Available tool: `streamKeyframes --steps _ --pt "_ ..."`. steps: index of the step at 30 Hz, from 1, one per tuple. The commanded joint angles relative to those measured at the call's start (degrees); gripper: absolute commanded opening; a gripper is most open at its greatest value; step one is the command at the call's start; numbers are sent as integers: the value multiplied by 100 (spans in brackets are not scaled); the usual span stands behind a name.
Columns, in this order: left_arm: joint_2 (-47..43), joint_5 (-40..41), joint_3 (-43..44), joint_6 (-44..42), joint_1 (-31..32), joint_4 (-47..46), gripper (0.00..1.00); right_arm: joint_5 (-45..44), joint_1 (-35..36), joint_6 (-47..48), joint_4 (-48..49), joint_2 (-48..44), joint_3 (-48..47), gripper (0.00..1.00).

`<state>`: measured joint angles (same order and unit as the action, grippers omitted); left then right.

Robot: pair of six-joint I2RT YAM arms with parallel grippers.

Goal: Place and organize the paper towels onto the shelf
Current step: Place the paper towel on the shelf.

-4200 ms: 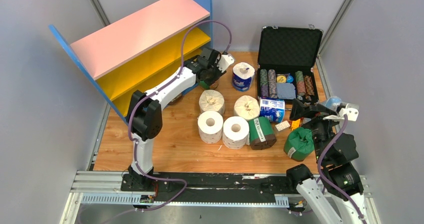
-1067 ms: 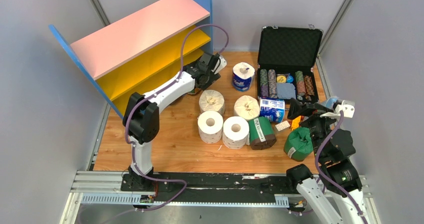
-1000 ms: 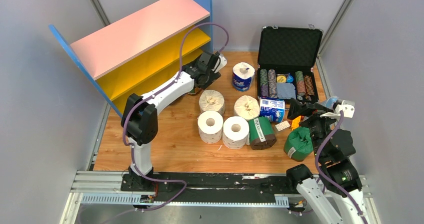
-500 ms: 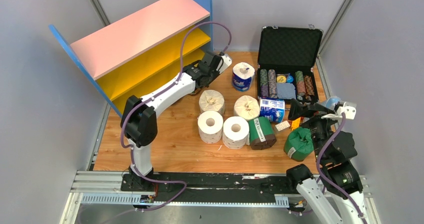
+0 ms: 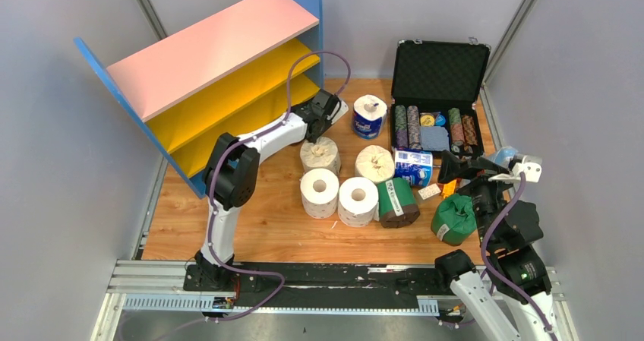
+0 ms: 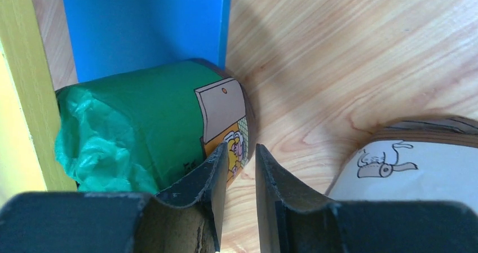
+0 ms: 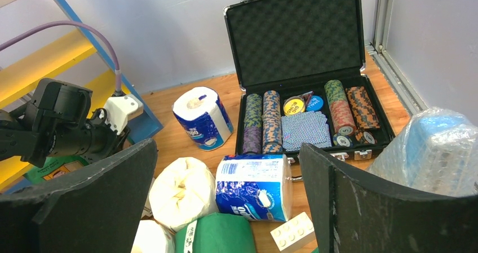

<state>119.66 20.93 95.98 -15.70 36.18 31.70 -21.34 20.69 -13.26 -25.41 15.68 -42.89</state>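
With left pincer clenched on nothing just right of the green-wrapped roll lying at the shelf foot, and right pincer released, nudge roll leftward, fully under the yellow board.

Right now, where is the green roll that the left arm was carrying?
In the left wrist view, the green roll lies on its side in the shelf's bottom tier, against the blue side panel, just beyond the left claw.
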Motion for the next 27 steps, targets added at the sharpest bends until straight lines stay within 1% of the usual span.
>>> streamKeyframes --steps 1,6,12,18,27 --pt "237 216 16 203 -126 -8 33 42 -20 -51 221 -38 27 100" --pt "327 634 34 232 -245 -116 37 43 -21 -52 214 -33 27 100" --pt "358 862 100 197 -293 -142 40 59 -18 -54 218 4 18 100" --pt "516 859 107 231 -371 -163 42 60 -18 -62 212 3 27 100" --pt "641 575 70 418 -547 -219 43 78 -26 -63 218 14 27 100"
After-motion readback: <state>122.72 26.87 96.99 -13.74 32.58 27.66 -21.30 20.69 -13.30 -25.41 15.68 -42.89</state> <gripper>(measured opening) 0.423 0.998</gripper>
